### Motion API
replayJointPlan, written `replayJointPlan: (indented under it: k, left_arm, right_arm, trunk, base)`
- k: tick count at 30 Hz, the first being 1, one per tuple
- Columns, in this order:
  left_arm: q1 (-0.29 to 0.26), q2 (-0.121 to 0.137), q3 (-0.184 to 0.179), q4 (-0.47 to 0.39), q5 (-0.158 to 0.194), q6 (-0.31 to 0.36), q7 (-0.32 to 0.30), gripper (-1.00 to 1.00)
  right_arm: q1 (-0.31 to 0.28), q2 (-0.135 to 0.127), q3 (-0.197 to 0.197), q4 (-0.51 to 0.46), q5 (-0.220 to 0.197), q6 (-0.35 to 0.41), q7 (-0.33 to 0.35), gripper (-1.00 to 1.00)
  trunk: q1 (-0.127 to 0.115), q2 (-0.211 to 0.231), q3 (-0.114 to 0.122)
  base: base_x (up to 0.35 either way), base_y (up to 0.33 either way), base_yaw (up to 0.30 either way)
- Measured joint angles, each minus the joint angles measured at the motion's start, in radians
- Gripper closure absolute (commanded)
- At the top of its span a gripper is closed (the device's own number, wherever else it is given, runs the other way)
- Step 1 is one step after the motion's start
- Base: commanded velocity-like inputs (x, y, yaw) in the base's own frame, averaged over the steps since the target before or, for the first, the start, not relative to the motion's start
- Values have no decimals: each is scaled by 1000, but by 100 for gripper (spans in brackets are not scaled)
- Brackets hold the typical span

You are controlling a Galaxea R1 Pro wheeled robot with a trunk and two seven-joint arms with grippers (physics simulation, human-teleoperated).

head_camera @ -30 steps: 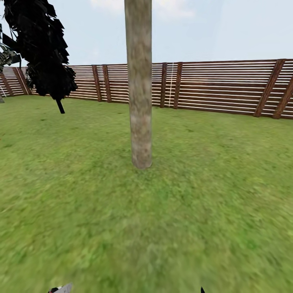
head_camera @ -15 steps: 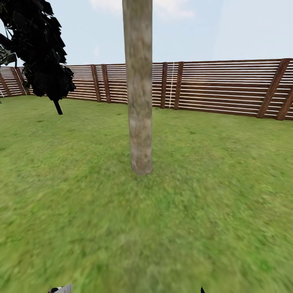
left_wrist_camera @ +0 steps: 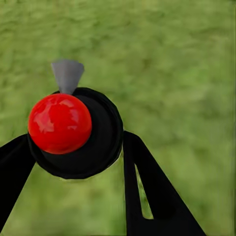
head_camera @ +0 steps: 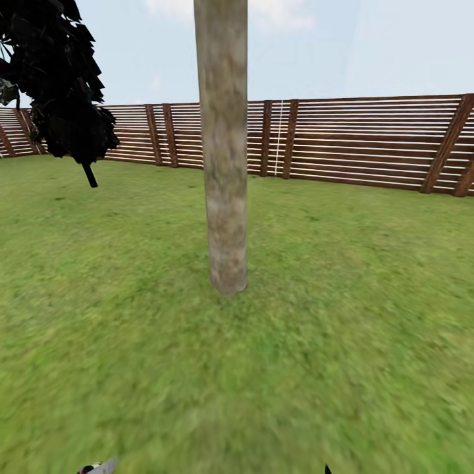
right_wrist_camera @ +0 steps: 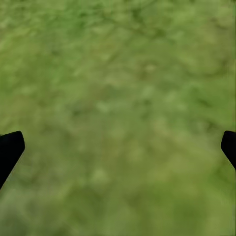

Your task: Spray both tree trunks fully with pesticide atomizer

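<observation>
In the left wrist view my left gripper is shut on the pesticide atomizer, a round black body with a shiny red ball on top and a grey nozzle pointing away over the grass. Straight ahead in the head view stands one tree trunk, thick, smooth and grey-beige, its base on the lawn and its crown above the picture. My right gripper is open over bare grass, with its two black fingertips far apart.
A brown slat fence closes the garden behind the trunk. Dark ragged foliage on a thin stem hangs at the far left. Blurry green lawn lies around the trunk on all sides.
The whole head view has shifted: the trunk looks a little larger and its base sits lower, so the camera has come closer. Both grippers keep their places at the lower edge.
</observation>
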Motion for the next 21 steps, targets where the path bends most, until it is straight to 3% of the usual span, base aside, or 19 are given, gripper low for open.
replayJointPlan:
  k: [21]
  left_arm:
    - [-1, 1, 0, 4, 1, -1, 6, 100]
  right_arm:
    - [0, 0, 0, 0, 0, 0, 0, -100]
  trunk:
    - [0, 0, 0]
  base:
    - [336, 0, 0]
